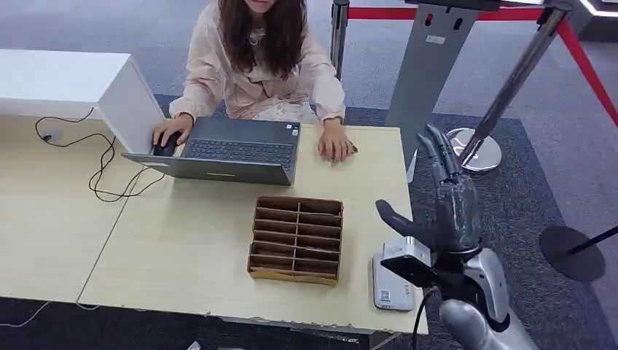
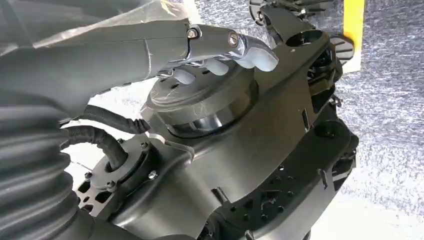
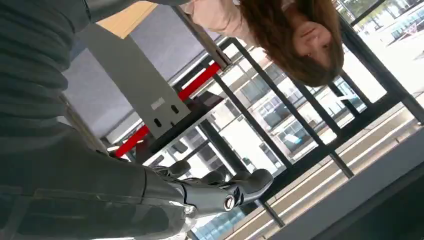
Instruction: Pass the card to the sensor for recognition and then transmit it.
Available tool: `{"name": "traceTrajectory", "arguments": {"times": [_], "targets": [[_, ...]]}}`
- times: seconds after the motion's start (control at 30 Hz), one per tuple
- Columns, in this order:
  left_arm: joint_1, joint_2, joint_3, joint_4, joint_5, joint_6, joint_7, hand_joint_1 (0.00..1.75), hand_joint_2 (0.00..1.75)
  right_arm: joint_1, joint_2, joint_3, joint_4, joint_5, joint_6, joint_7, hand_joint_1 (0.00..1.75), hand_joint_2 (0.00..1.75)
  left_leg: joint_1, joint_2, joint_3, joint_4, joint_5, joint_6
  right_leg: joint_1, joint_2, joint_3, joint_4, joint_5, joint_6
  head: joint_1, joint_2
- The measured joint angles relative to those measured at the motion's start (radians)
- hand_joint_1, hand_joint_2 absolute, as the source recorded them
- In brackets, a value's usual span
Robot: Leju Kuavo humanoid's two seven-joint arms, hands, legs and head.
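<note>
My right hand is raised beside the table's right edge, fingers stretched upward, thumb spread toward the table, nothing in it. In the right wrist view its fingers lie straight against a window background. Just below the hand, a white sensor box lies flat near the table's front right corner. My left hand hangs down with pale-tipped fingers loosely extended and holds nothing. A person sits across the table, one hand flat on the tabletop with a small brownish thing at its fingertips.
A brown cardboard divider box with several slots stands mid-table, left of the sensor. A grey laptop is in front of the person, a white box and black cable at the left. Barrier posts stand right of the table.
</note>
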State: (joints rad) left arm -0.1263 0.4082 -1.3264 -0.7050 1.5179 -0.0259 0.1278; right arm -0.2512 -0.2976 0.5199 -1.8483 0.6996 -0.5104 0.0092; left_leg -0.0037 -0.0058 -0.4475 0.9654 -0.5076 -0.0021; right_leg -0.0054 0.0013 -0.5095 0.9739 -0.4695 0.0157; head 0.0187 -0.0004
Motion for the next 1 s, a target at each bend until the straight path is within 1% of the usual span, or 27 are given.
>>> {"name": "traceTrajectory", "arguments": {"times": [0.23,0.33,0.37,0.4,0.53,0.57,0.63,0.67,0.7,0.8,0.93,0.97,1.0], "targets": [[-0.001,0.0,0.0,0.005,0.004,-0.007,0.004,0.0,1.75,-0.044,0.0,0.055,0.021,-0.002,0.048,0.012,0.0,1.75,0.0,0.0,0.0,0.0,0.0,0.0,0.0,0.0,0.0,0.0,0.0,0.0,0.0,0.0],[-0.001,0.0,0.0,0.006,0.005,-0.005,0.012,0.0,1.75,-0.054,0.0,0.079,0.031,0.003,0.05,0.012,0.03,1.75,0.0,0.0,0.0,0.0,0.0,0.0,0.0,0.0,0.0,0.0,0.0,0.0,0.0,0.0],[-0.001,0.001,0.0,0.007,0.006,-0.003,0.016,0.0,1.75,-0.057,0.0,0.088,0.035,0.003,0.05,0.012,0.1,1.75,0.0,0.0,0.0,0.0,0.0,0.0,0.0,0.0,0.0,0.0,0.0,0.0,0.0,0.0],[-0.001,0.001,0.0,0.007,0.007,0.001,0.019,0.0,1.75,-0.06,0.0,0.096,0.039,0.004,0.05,0.011,0.23,1.75,0.0,0.0,0.0,0.0,0.0,0.0,0.0,0.0,0.0,0.0,0.0,0.0,0.0,0.0],[-0.001,0.003,0.0,0.007,0.008,0.006,0.027,0.0,1.75,-0.069,0.001,0.122,0.049,0.005,0.051,0.006,0.21,1.75,0.0,0.0,0.0,0.0,0.0,0.0,0.0,0.0,0.0,0.0,0.0,0.0,0.0,0.0],[-0.001,0.004,0.0,0.007,0.008,0.01,0.03,0.0,1.75,-0.069,0.002,0.126,0.051,0.006,0.051,0.005,0.12,1.75,0.0,0.0,0.0,0.0,0.0,0.0,0.0,0.0,0.0,0.0,0.0,0.0,0.0,0.0],[-0.001,0.006,0.0,0.007,0.008,0.014,0.033,0.0,1.75,-0.07,0.002,0.139,0.056,0.006,0.05,0.003,0.12,1.75,0.0,0.0,0.0,0.0,0.0,0.0,0.0,0.0,0.0,0.0,0.0,0.0,0.0,0.0],[-0.002,0.009,0.0,0.007,0.008,0.015,0.034,0.0,1.75,-0.07,0.002,0.143,0.058,0.006,0.049,0.003,0.24,1.75,0.0,0.0,0.0,0.0,0.0,0.0,0.0,0.0,0.0,0.0,0.0,0.0,0.0,0.0],[-0.002,0.011,0.0,0.007,0.008,0.016,0.036,0.0,1.75,-0.07,0.002,0.147,0.061,0.006,0.049,0.002,0.26,1.75,0.0,0.0,0.0,0.0,0.0,0.0,0.0,0.0,0.0,0.0,0.0,0.0,0.0,0.0],[-0.001,0.015,0.0,0.006,0.008,0.019,0.04,0.0,1.75,-0.071,0.002,0.157,0.068,0.007,0.05,0.0,0.23,1.75,0.0,0.0,0.0,0.0,0.0,0.0,0.0,0.0,0.0,0.0,0.0,0.0,0.0,0.0],[-0.001,0.023,0.0,0.001,0.008,0.027,0.047,0.0,1.75,-0.072,0.005,0.17,0.08,0.007,0.053,-0.002,0.24,1.75,0.0,0.0,0.0,0.0,0.0,0.0,0.0,0.0,0.0,0.0,0.0,0.0,0.0,0.0],[-0.001,0.026,0.0,-0.003,0.008,0.027,0.048,0.0,1.75,-0.073,0.006,0.173,0.083,0.007,0.055,-0.002,0.28,1.75,0.0,0.0,0.0,0.0,0.0,0.0,0.0,0.0,0.0,0.0,0.0,0.0,0.0,0.0],[-0.002,0.027,0.0,-0.004,0.008,0.028,0.048,0.0,1.75,-0.075,0.006,0.176,0.086,0.007,0.058,-0.003,0.37,1.75,0.0,0.0,0.0,0.0,0.0,0.0,0.0,0.0,0.0,0.0,0.0,0.0,0.0,0.0]]}}
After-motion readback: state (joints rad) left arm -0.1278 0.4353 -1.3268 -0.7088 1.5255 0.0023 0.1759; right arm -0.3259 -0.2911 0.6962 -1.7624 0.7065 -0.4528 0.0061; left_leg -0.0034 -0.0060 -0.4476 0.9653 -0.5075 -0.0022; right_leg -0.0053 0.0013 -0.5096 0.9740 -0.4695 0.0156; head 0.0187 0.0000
